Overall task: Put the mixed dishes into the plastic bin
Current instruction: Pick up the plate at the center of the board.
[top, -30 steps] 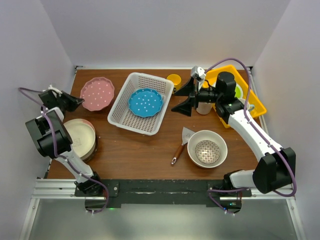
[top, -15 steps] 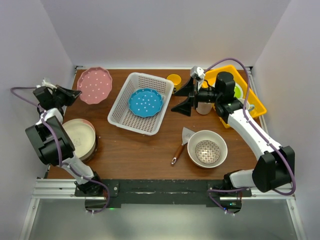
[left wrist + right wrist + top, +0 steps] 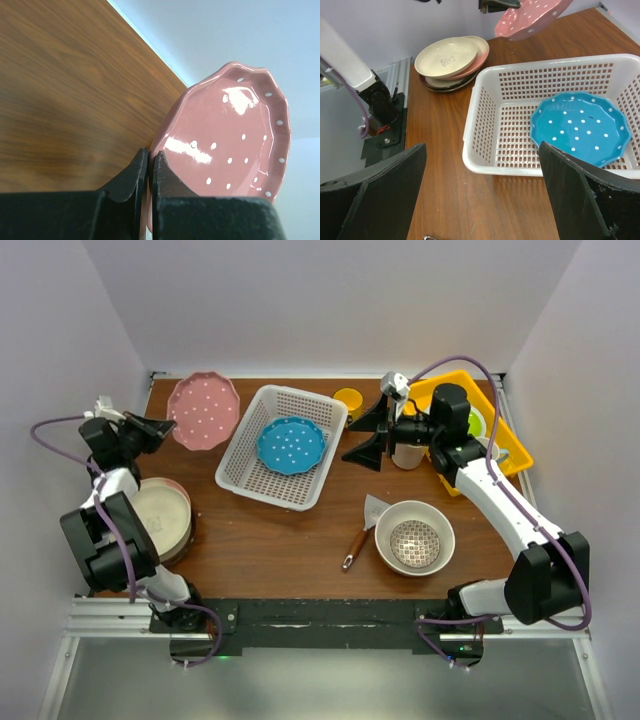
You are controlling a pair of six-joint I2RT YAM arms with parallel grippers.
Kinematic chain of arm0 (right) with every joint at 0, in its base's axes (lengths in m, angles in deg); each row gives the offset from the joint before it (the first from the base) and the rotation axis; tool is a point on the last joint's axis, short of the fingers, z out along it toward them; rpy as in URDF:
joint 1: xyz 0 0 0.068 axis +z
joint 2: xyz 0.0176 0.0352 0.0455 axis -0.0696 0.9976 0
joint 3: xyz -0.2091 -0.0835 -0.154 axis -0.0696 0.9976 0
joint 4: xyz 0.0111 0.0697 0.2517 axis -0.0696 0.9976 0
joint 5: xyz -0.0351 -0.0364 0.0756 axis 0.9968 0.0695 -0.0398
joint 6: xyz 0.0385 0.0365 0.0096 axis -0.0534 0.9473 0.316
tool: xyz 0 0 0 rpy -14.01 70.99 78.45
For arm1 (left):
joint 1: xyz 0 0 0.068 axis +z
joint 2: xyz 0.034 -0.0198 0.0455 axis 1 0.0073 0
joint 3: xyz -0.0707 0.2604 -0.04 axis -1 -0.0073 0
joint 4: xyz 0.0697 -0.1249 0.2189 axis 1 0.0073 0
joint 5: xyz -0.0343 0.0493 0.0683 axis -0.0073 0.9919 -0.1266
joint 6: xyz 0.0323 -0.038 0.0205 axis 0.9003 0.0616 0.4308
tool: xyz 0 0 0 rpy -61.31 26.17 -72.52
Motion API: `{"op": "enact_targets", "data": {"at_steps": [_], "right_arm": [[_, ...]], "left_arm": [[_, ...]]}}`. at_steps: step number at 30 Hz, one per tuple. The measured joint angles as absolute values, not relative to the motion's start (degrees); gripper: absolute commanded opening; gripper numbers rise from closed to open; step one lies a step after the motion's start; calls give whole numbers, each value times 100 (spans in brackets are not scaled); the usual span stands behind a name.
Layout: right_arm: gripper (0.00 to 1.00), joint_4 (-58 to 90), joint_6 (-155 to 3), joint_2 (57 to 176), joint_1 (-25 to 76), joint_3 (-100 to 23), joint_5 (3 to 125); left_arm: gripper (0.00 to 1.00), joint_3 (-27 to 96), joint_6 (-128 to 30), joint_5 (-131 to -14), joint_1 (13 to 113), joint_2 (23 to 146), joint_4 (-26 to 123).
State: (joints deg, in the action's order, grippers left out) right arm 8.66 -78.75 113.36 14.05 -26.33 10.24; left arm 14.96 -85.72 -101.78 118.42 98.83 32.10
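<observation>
No legible text or markings.

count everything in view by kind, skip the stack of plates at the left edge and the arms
plates: 3 - pink dotted plate, blue plate, lime-green plate
bowls: 2 - large cream bowl, small patterned bowl
mugs: 3 - yellow mug, pale mug, partly hidden, white mug in the yellow tray
containers: 2 - plastic bin, yellow tray
spatula: 1
total: 11

The pink plate (image 3: 235, 140) is glossy, the bin (image 3: 481, 131) plastic, the table (image 3: 60, 90) wood-grained.
</observation>
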Motion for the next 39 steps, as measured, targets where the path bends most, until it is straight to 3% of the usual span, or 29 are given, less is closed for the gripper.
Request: {"op": "enact_targets", "data": {"at_steps": [19,29,39], "right_arm": [[95,916,-7497,11699,1755,-2633,2200],[98,969,-7029,11893,2529,-2633,3289],[98,735,-6205,11891,2638,-2561,4445]], "left_arm": [[0,-537,-9245,-9533,11029,7735,2726],[0,-1507,-9396,-8940,10507,6673,2702],[0,-1977,-9396,-8243,9812,6041,2807]]}}
